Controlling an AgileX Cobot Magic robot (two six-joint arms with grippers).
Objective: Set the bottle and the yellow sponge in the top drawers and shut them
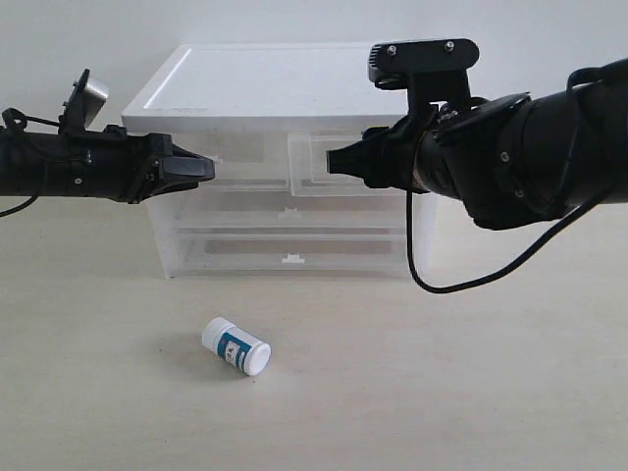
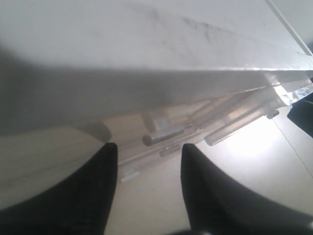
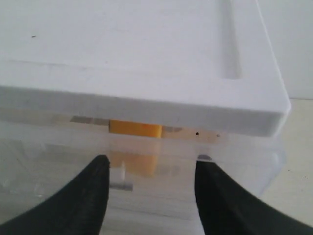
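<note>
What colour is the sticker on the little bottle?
Teal and white. The exterior view shows the bottle best.

Pale wooden table (image 1: 471, 392), white wall (image 1: 294, 20) behind — two full-width drawers (image 1: 245, 245) shut.

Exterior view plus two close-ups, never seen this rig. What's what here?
It is a robot with two arms, each ending in a two-fingered claw. The exterior view comes from a camera off the arms, facing a clear drawer unit with a white top on a pale table. The other two come from cameras on the wrists, looking past each claw's black fingers. The left claw and right claw both point at the unit's upper front, open and holding nothing. The right top drawer stands partly pulled out; the right wrist view shows the yellow sponge inside it. The bottle lies on its side on the table in front of the unit.
</note>
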